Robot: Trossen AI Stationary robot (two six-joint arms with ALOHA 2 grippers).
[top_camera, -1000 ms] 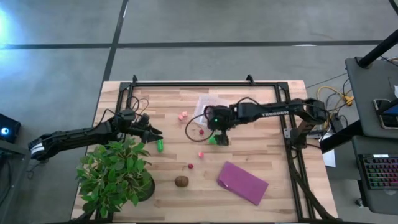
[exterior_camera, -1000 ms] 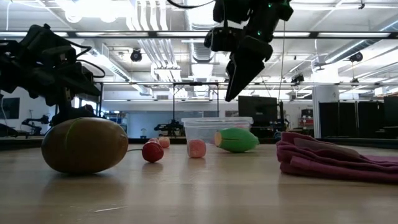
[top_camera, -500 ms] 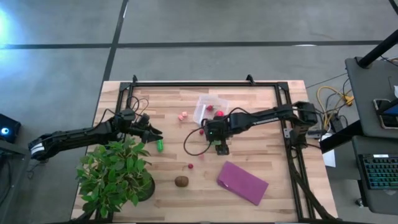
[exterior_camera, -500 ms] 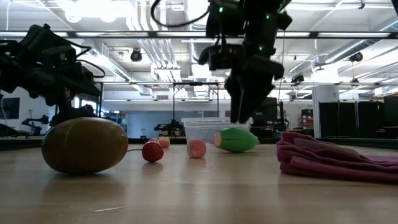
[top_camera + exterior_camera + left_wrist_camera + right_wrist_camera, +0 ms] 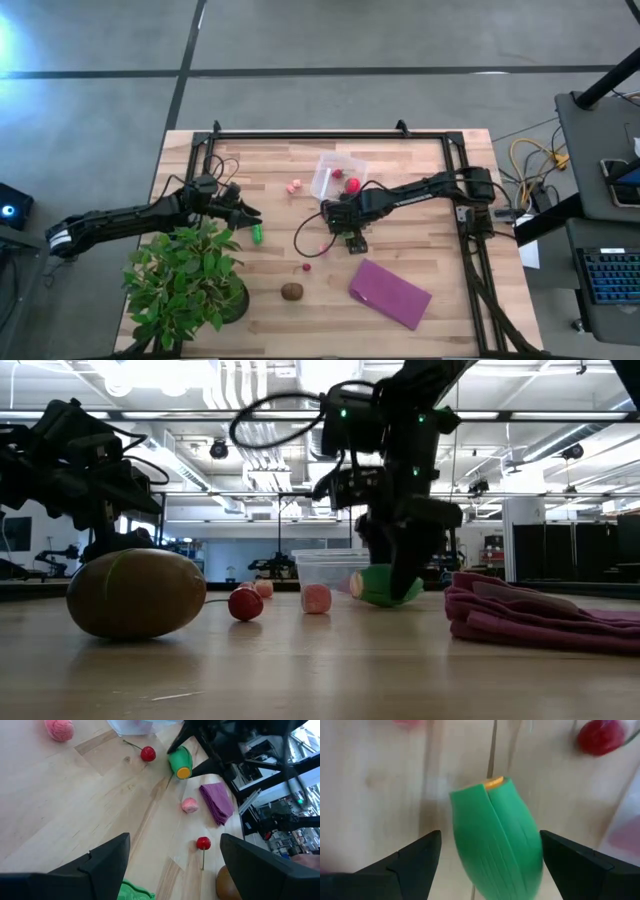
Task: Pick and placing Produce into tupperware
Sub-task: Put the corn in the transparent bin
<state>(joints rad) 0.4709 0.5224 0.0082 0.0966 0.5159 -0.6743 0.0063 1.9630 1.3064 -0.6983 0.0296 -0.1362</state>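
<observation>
The clear tub (image 5: 333,178) stands far of the table's middle with two red pieces inside. A green toy vegetable with an orange end (image 5: 495,837) lies on the wood just near of it. My right gripper (image 5: 350,228) is low over this vegetable, open, one finger on either side (image 5: 395,575). Loose on the table lie pink pieces (image 5: 293,186) (image 5: 322,247), red cherries (image 5: 325,212) (image 5: 306,267) and a brown kiwi (image 5: 291,291). My left gripper (image 5: 248,212) hovers open at the left, above a small green piece (image 5: 256,235).
A leafy potted plant (image 5: 188,282) fills the near left corner, close under my left arm. A folded purple cloth (image 5: 390,293) lies near right of the right gripper. A black frame (image 5: 330,134) runs along the table's far and right edges.
My right gripper has come down and toward the near edge, away from the tub, until its open fingers straddle the green vegetable close to the wood. The vegetable and the other pieces have stayed in place.
</observation>
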